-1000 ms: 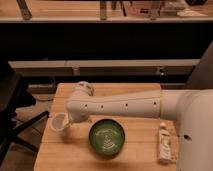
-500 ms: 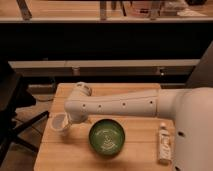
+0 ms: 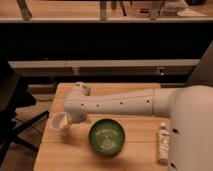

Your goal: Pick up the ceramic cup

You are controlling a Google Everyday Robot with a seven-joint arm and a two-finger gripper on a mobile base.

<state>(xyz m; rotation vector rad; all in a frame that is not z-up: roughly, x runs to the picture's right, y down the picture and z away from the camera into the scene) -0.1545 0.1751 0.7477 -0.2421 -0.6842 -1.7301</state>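
Our claw (image 3: 68, 119) hangs at the end of the white arm (image 3: 120, 104), low over the left part of the wooden table (image 3: 75, 156). The rounded wrist housing (image 3: 76, 102) sits above it and hides most of it from us. We hold the claw spread wide, and we cannot make out anything pinched between its fingers

Just to the left of the claw, right against it as far as we can see, is the ceramic cup (image 3: 58, 122). It is small, plain and white, and its round rim shows as a pale oval facing up and a little towards us. We cannot tell whether the claw touches the cup or only stands close beside it, nor whether the cup sits flat on the wood or leans

To the right of the claw and slightly nearer to us sits the dark green bowl (image 3: 107, 137), upright, with a pale line pattern inside. It stands clear of both claw and cup. Farther right, near the table's edge, a slim white bottle (image 3: 163, 142) lies on the wood beside our pale base (image 3: 195, 130)

Well to the left of the claw, off the table, stands a black chair (image 3: 14, 112). Behind the claw, past the far edge of the table, a long pale ledge (image 3: 100, 65) runs across below a dark wall
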